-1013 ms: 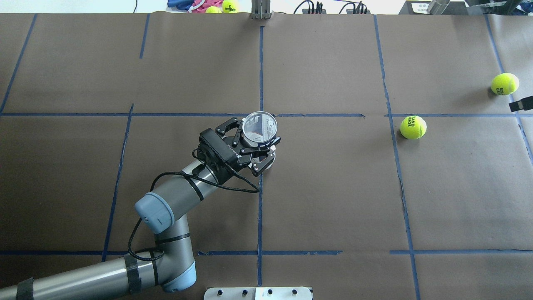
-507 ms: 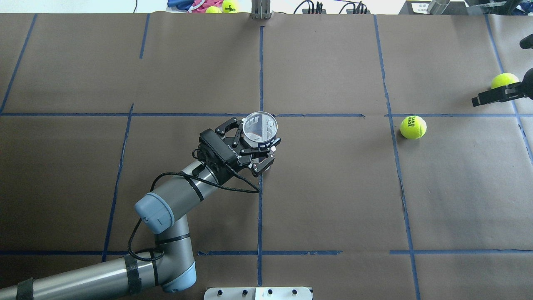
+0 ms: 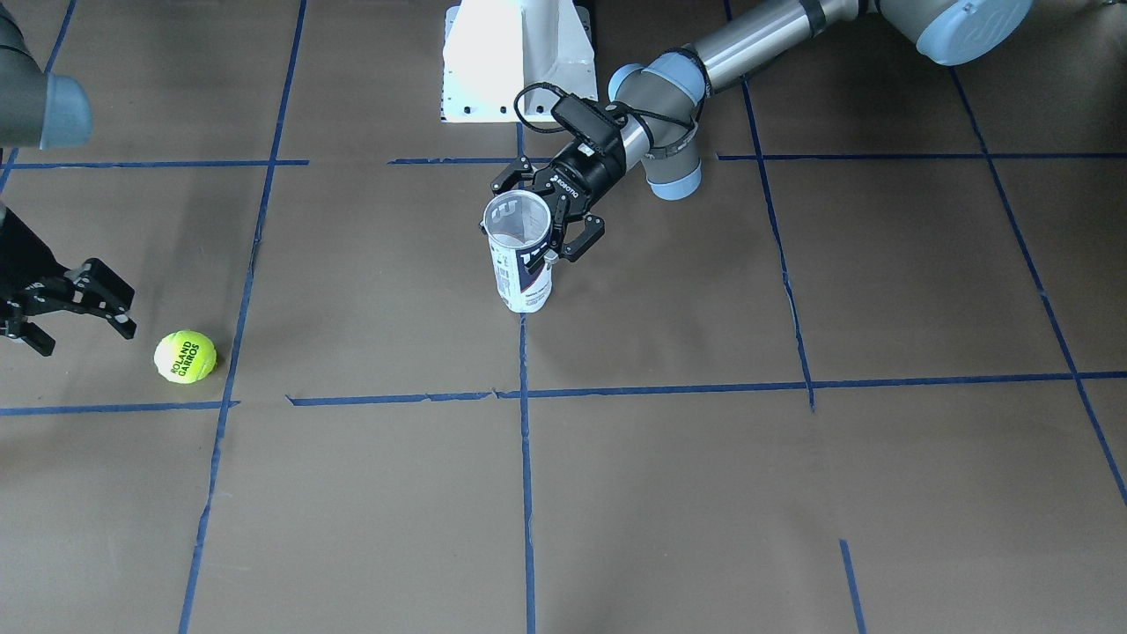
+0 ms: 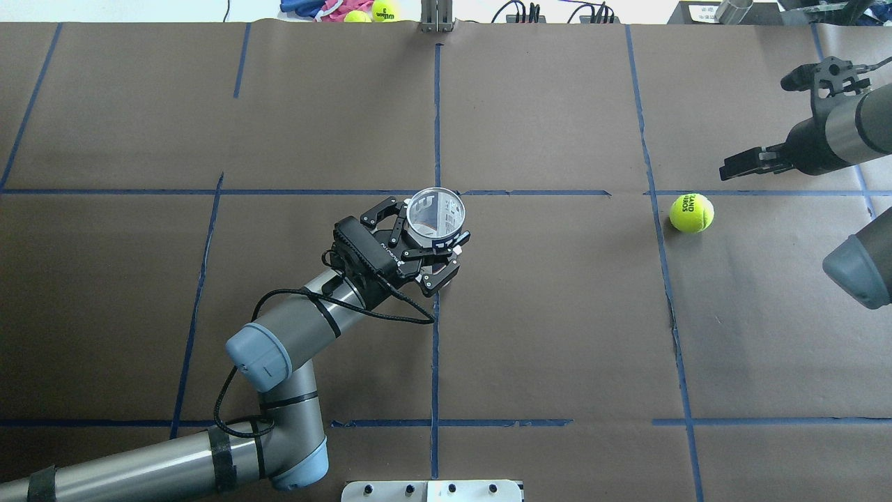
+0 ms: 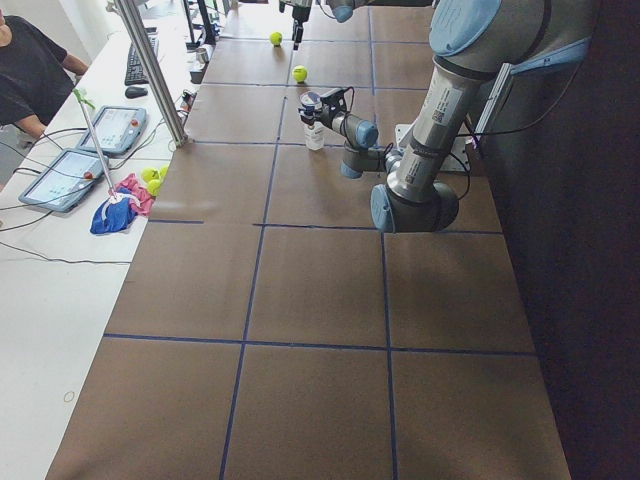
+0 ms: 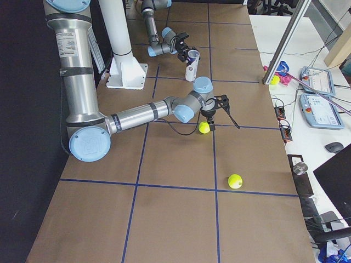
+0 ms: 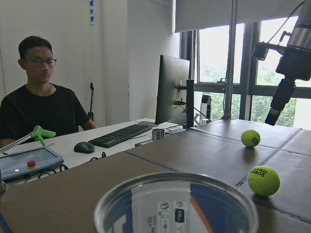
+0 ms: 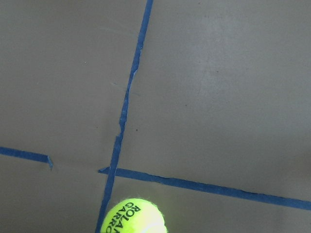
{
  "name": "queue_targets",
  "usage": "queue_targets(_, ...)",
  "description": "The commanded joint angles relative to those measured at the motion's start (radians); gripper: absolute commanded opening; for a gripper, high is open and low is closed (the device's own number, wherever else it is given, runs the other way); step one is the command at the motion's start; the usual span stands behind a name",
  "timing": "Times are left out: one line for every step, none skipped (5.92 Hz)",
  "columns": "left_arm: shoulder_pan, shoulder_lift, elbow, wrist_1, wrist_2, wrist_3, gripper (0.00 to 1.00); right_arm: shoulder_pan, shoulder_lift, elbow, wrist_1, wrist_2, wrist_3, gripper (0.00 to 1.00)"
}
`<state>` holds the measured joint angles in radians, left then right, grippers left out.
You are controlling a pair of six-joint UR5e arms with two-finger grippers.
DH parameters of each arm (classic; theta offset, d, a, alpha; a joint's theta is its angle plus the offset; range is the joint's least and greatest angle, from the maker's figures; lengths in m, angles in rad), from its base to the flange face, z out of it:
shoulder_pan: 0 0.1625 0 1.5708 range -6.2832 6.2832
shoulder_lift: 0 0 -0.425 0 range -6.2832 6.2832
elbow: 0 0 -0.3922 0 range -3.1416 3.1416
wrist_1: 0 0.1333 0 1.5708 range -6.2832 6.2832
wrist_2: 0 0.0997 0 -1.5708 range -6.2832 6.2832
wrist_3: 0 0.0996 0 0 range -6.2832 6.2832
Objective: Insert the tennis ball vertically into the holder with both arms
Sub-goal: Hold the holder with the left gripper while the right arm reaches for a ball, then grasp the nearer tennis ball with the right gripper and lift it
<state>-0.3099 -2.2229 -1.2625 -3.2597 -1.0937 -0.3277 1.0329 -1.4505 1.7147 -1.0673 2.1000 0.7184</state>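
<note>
The tennis ball (image 4: pixel 691 213), yellow-green with "ROLAND GARROS" lettering, lies on the brown table right of centre. It also shows in the front view (image 3: pixel 185 356) and at the bottom edge of the right wrist view (image 8: pixel 136 217). My right gripper (image 4: pixel 749 162) is open and empty; it hangs above the table just beyond the ball and to its right (image 3: pixel 85 339). The holder (image 4: pixel 435 213), a clear Wilson can, stands upright at the table's centre (image 3: pixel 519 255), mouth up. My left gripper (image 4: pixel 428 236) is shut on it near the top.
A second tennis ball (image 6: pixel 235 181) lies farther right; my right arm hides it in the overhead view. Two more balls and a cloth (image 4: pixel 376 10) lie past the far edge. The white pedestal (image 3: pixel 515 62) stands at the near edge. An operator (image 7: pixel 41 102) sits at the side desk.
My right arm has swung in from the right edge toward the nearer ball and now covers the far ball. The left arm and the can have stayed put.
</note>
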Motion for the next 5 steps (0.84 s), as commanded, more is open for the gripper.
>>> queue_targets(0.0, -0.001, 0.0, 0.0, 0.0, -0.002, 0.83, -0.04, 0.012, -0.044, -0.002, -0.003, 0.01, 1.0)
queue_targets(0.0, -0.001, 0.0, 0.0, 0.0, -0.004, 0.84, -0.072, 0.013, -0.078, 0.0, -0.003, 0.012, 1.0)
queue_targets(0.0, -0.001, -0.002, 0.0, 0.0, -0.004, 0.84, -0.088, 0.015, -0.079, -0.002, -0.003, 0.012, 1.0)
queue_targets(0.0, -0.001, -0.002, 0.0, 0.0, -0.004, 0.84, -0.099, 0.028, -0.083, -0.002, -0.003, 0.013, 1.0)
queue_targets(0.0, -0.001, -0.002, 0.0, 0.0, -0.005, 0.84, -0.1, 0.048, -0.089, -0.003, -0.002, 0.015, 1.0)
